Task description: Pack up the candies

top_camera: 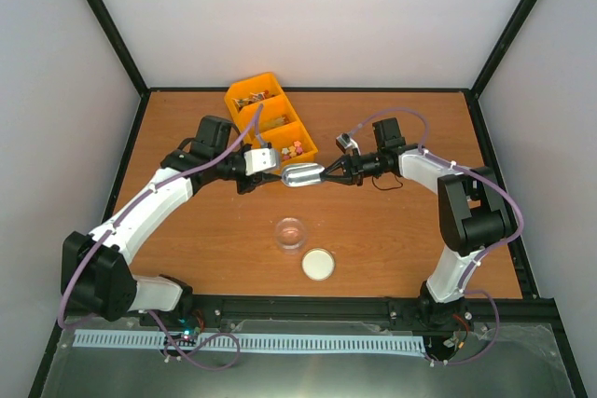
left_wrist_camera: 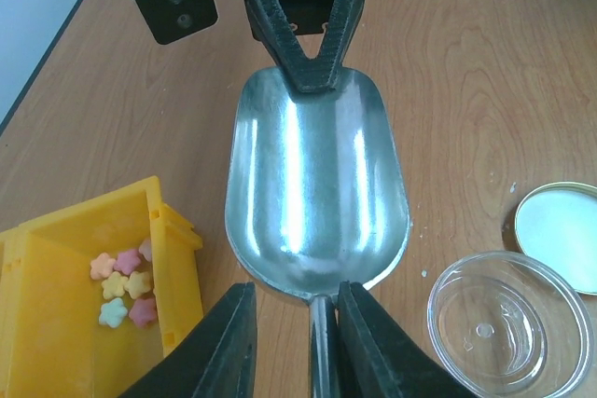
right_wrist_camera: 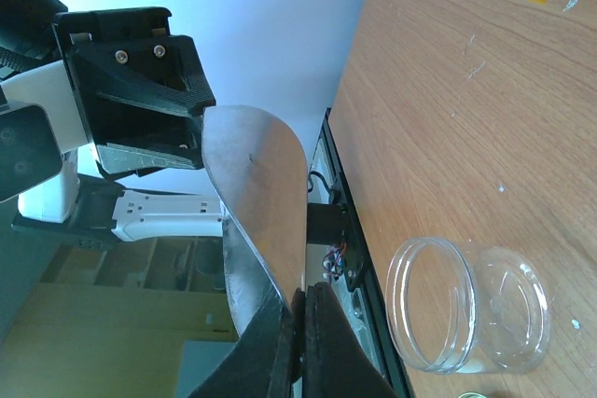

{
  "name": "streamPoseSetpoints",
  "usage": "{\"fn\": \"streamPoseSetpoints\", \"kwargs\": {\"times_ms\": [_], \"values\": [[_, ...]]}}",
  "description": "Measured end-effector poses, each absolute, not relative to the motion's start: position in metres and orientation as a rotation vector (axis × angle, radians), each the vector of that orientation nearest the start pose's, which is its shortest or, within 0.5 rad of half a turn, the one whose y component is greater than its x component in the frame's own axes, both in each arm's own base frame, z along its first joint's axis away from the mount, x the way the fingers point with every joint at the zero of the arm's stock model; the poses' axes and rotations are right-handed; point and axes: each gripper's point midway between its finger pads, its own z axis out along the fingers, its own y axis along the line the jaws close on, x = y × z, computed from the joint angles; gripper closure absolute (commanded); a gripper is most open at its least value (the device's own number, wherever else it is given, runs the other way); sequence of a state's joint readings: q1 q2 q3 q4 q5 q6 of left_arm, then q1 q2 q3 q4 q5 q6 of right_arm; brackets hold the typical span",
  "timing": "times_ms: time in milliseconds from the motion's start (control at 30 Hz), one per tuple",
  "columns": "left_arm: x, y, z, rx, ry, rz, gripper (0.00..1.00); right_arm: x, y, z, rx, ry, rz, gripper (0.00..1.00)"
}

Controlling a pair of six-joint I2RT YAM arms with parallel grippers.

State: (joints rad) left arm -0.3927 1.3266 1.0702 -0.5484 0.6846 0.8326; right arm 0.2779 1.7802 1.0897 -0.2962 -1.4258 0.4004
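Note:
An empty metal scoop [top_camera: 301,175] hangs above the table between both grippers. My right gripper [right_wrist_camera: 300,300] is shut on the scoop's front rim [right_wrist_camera: 256,202]; it shows in the left wrist view [left_wrist_camera: 308,67] pinching that rim. My left gripper [left_wrist_camera: 294,300] is open, its jaws on either side of the scoop's handle [left_wrist_camera: 322,342], the right jaw against it and a gap on the left. The candies [left_wrist_camera: 121,286], small pastel flower shapes, lie in the near compartment of a yellow bin [left_wrist_camera: 177,258], also seen from above [top_camera: 295,148].
The yellow bin [top_camera: 244,92] has three compartments and stands at the back of the table. A clear open jar [top_camera: 291,232] stands in the middle, with its round white lid [top_camera: 318,264] beside it. Both show in the left wrist view, jar [left_wrist_camera: 508,323] and lid [left_wrist_camera: 564,230].

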Motion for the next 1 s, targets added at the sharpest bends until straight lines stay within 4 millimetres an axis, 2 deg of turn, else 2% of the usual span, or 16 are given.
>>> {"fn": "streamPoseSetpoints", "kwargs": {"times_ms": [567,1000], "values": [[0.2839,-0.2313,0.2157,1.537,1.611,-0.528,0.71,0.2970,0.2602,0.1787,-0.457,2.307,2.076,0.97],[0.2828,-0.2290,0.2128,1.538,1.617,-0.528,0.79,0.2972,0.2602,0.1783,-0.455,2.310,2.074,0.97]]}}
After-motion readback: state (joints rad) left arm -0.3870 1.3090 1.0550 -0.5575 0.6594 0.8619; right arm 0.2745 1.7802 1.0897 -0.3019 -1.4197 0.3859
